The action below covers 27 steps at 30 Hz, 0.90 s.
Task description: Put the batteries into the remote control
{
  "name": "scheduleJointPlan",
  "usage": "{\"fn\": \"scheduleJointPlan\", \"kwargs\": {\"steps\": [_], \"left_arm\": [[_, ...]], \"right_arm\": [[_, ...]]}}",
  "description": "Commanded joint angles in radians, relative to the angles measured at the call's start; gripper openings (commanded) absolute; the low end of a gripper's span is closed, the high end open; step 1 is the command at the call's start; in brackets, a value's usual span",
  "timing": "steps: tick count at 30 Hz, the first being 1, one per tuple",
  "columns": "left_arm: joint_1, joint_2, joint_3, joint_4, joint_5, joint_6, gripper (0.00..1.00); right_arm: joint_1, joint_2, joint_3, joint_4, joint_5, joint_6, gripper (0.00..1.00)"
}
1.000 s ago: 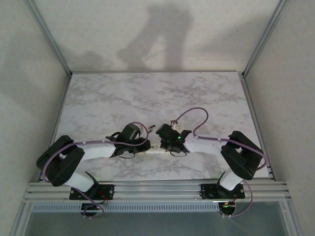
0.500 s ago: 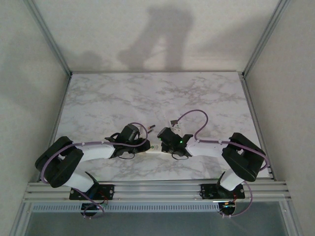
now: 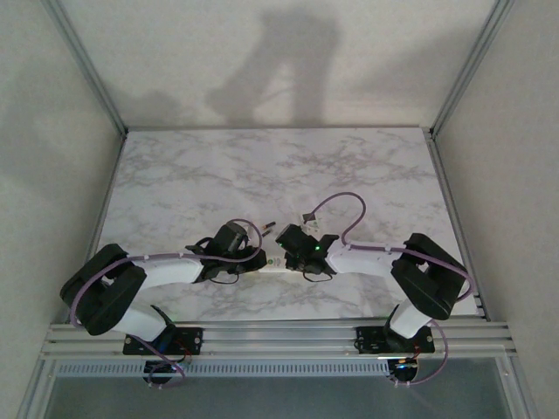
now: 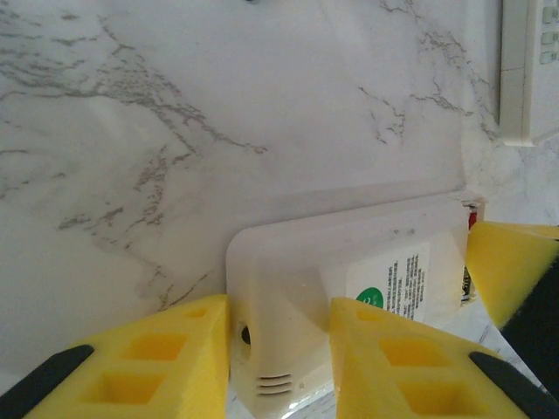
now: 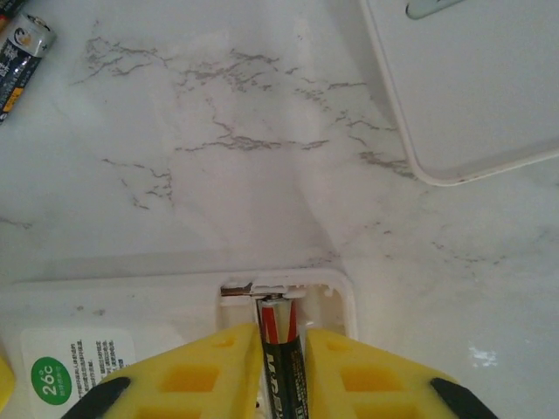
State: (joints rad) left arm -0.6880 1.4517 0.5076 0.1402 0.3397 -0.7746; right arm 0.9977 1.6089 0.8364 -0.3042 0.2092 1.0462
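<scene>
Within the remote control's [image 5: 131,323] recess [image 5: 325,293], the right tool [image 5: 278,371] pinches one battery [image 5: 279,345].

Bright, even, diffuse lighting; large soft shadows on far wall [image 3: 279,70]; wrist views blurred at near edge.

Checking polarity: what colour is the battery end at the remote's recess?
Red, on a black body. The battery shows best in the right wrist view.

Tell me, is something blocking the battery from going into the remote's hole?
Nothing visible blocks it. The battery, pinched in the right gripper, has its tip right at the open recess of the remote control, with no object between them.
</scene>
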Motion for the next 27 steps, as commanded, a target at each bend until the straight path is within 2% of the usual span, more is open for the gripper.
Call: {"fn": "scheduleJointPlan", "kwargs": {"steps": [1,12,15,16,19,23,27], "left_arm": [[-0.027,0.014,-0.002,-0.070,0.007,0.011,0.34],[-0.027,0.011,0.003,-0.090,-0.018,0.028,0.34],[-0.027,-0.019,0.002,-0.101,-0.040,0.020,0.39],[-0.027,-0.049,0.002,-0.113,-0.064,0.019,0.44],[-0.025,-0.193,0.011,-0.176,-0.200,0.022,0.70],[-0.012,-0.452,0.057,-0.327,-0.411,0.059,0.74],[0.046,-0.631,0.083,-0.437,-0.485,0.112,0.75]], "right_arm": [[0.055,-0.018,0.006,-0.181,-0.122,-0.031,0.24],[0.019,-0.114,0.096,-0.279,-0.072,-0.098,0.31],[-0.008,-0.145,0.121,-0.290,-0.054,-0.118,0.34],[-0.024,-0.147,0.137,-0.288,-0.043,-0.139,0.35],[-0.067,-0.101,0.220,-0.317,-0.014,-0.192,0.37],[-0.091,0.011,0.380,-0.343,0.002,-0.155,0.39],[-0.098,0.161,0.501,-0.296,-0.052,-0.046,0.38]]}}
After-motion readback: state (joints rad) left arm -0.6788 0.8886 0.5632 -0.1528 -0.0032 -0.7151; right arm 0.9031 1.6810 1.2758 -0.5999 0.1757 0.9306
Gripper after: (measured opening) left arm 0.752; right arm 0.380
